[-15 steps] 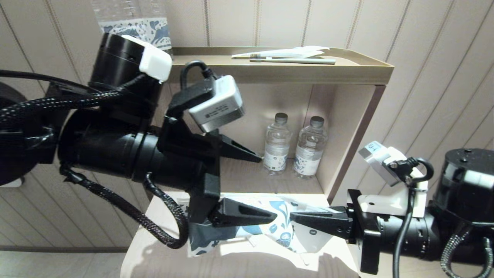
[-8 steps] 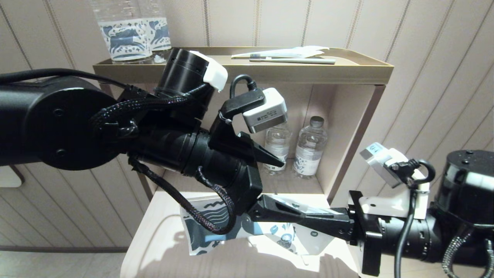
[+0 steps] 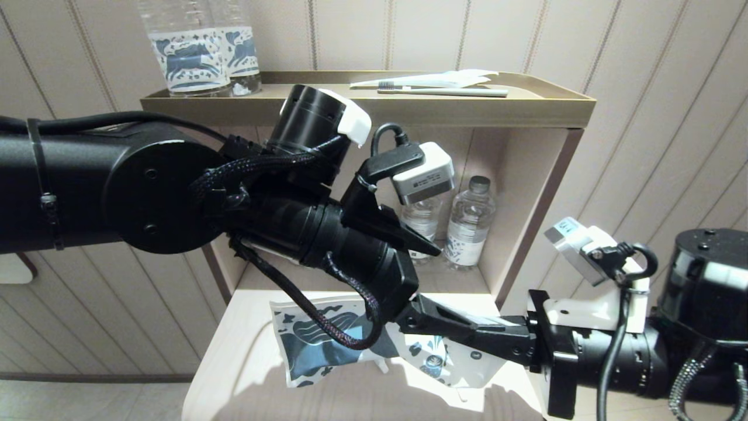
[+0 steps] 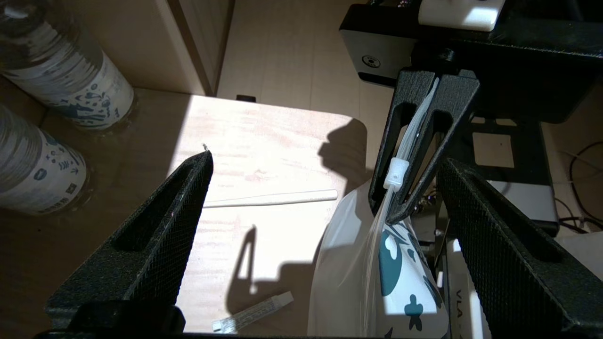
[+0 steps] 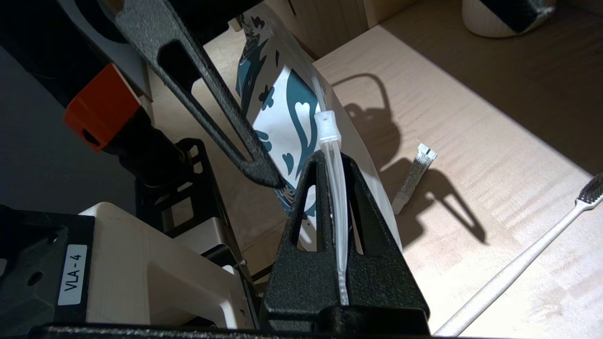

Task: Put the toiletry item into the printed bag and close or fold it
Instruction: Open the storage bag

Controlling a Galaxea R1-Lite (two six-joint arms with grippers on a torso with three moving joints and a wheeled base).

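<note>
Two grippers were on this one, and your setup made sense to me. You had the right gripper [image 5: 332, 183] clamped flat on the zip edge of the printed bag [image 3: 318, 345], holding it up off the table [image 3: 234, 374] so the slider [image 4: 395, 172] stuck out just past the fingertips. Your left gripper [image 4: 325, 197] was spread wide around that edge, touching nothing, I'd guess lined up to take the slider or the mouth. Worth noting: a toothbrush [image 5: 527, 256] and small tube [image 5: 414, 176] lay on the table outside the bag, so filling looked undone.
</note>
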